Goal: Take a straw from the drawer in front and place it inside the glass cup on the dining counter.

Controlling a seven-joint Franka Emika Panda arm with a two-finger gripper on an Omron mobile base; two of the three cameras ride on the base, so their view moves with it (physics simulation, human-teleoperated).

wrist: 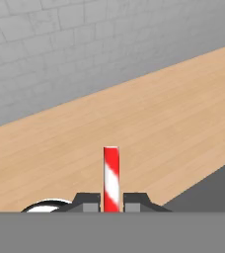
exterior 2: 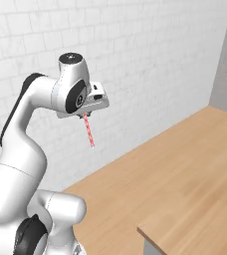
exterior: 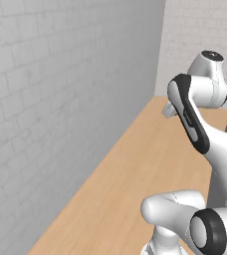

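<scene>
My gripper (exterior 2: 84,115) is raised high above a wooden surface and is shut on the straw (exterior 2: 89,131). The straw is a thin red stick with pale stripes that hangs down and slightly to the right from the fingers. In the hand view the straw (wrist: 111,175) stands straight up between the two dark fingertips (wrist: 87,201), with the gripper (wrist: 111,203) closed around its lower end. The arm's white and black links (exterior: 192,117) cover the hand in the left base view. The glass cup and the drawer are out of view.
A pale brick wall (exterior 2: 150,64) runs behind the arm and a grey wall (exterior: 60,99) stands to the left. Light wood planks (exterior 2: 185,164) stretch below. The corner of a wood-topped counter (exterior 2: 195,224) with a grey base juts in at lower right.
</scene>
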